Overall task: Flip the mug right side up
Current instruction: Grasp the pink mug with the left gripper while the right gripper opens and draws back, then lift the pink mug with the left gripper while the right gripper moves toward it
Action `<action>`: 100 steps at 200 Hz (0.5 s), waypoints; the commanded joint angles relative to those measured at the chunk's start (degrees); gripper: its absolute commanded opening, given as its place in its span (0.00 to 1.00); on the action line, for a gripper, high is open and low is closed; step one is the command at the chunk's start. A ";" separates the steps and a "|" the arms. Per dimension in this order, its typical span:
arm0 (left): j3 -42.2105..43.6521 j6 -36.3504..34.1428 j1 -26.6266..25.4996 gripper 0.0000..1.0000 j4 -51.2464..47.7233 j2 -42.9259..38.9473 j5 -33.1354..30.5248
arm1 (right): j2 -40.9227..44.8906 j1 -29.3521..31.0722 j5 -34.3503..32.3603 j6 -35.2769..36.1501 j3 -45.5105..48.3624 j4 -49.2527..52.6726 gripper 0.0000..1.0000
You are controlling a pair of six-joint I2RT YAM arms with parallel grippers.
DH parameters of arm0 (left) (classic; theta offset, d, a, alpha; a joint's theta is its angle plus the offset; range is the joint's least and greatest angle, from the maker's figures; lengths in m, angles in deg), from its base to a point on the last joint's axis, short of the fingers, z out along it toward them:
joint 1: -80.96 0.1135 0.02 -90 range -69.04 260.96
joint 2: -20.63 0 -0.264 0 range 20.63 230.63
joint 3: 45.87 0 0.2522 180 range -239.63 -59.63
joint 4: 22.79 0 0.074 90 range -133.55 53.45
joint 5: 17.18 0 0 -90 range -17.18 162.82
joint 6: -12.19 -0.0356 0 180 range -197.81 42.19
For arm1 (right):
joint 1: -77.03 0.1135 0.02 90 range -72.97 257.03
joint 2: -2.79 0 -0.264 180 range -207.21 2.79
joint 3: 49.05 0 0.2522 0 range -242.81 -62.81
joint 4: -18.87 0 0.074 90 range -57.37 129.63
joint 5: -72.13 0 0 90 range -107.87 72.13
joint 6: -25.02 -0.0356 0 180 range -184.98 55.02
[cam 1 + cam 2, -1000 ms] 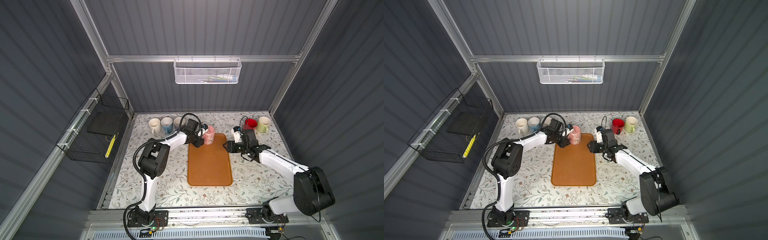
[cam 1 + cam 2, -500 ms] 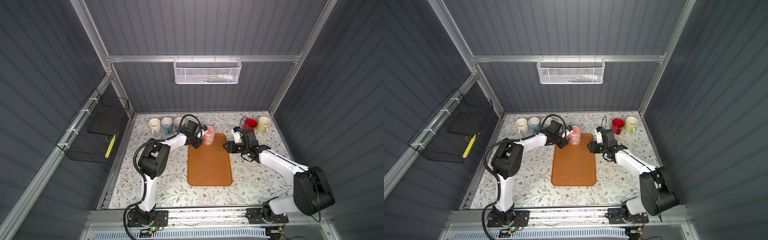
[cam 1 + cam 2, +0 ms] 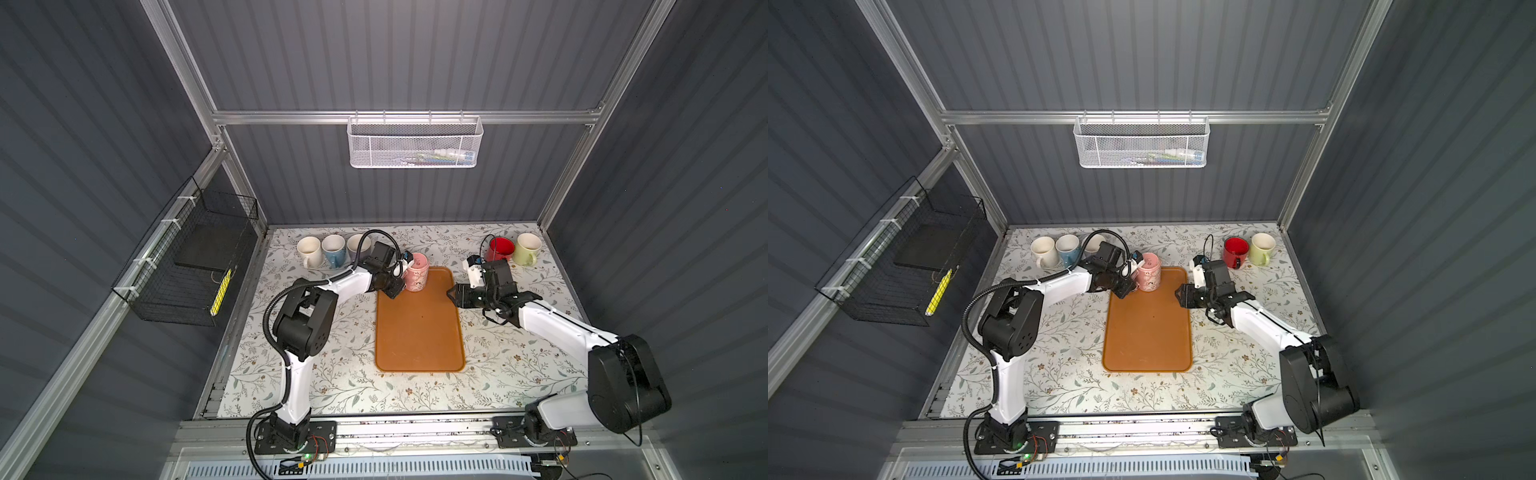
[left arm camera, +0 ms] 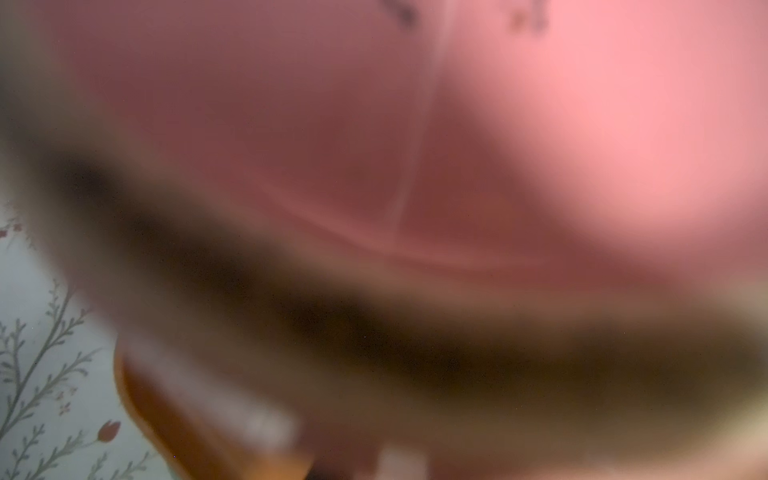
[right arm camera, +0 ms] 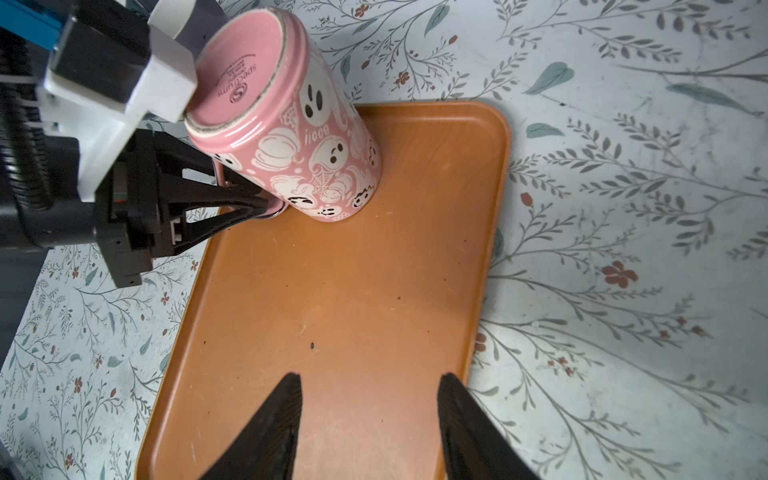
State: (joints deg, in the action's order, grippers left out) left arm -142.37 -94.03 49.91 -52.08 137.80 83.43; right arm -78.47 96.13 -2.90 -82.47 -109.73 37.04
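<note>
Right wrist view: pink ceramic mug with white ghosts and pumpkins (image 5: 286,137) stands mouth-down on the far left corner of the flat orange plastic tray (image 5: 353,291), stamped base facing up. Left gripper (image 5: 266,204) comes in low from the side. Its black fingers are pinched together on the mug's loop handle (image 5: 219,176), down near the rim end. Nothing else touches the mug.

Change over the last second: left jaws, apart a moment ago, have drawn in and settled on the handle. Top views put the mug (image 3: 417,272) on the same tray corner as before, so it is neither lifted nor tipped.

Reading: the grasp step looks finished. The lift and the half-turn are all still to come, so the mug's pose is no nearer the goal.

Left wrist view: blurred pink fills nearly all of it, so the mug sits right against that camera. No finger detail there.

Right gripper (image 5: 368,384): jaws apart, empty, hovering over the tray's right side, well apart from the mug and pointed towards it. Judged as standing by, perhaps to steady the mug during the flip.

Watch: held by the handle alone, a heavy ceramic body may swing as it rises, and the tray's raised lip beside the rim could catch it. Floral-patterned tabletop (image 5: 623,216) offers flat ground all round for setting down
</note>
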 commanded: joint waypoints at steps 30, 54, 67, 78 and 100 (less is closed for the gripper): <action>-0.25 3.10 -0.19 0.00 4.81 -7.62 3.96 | 0.98 -0.34 -0.28 0.17 0.93 -0.10 0.55; -0.06 3.91 -0.23 0.00 5.87 -8.89 4.81 | 0.94 -0.38 -0.38 0.17 1.20 -0.28 0.55; 0.02 4.39 -0.23 0.00 6.33 -9.57 5.18 | 0.95 -0.42 -0.45 0.22 1.30 -0.27 0.55; 0.30 4.99 -0.22 0.00 7.21 -10.27 5.84 | 1.16 -0.44 -0.44 0.05 1.45 -0.36 0.55; 0.43 6.59 -0.24 0.00 8.60 -11.56 7.66 | 1.69 -1.04 0.90 -0.60 2.15 -1.64 0.55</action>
State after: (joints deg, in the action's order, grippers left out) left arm -141.41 -89.97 49.91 -50.53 131.15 86.58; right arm -78.36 95.95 -2.86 -82.54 -108.74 36.86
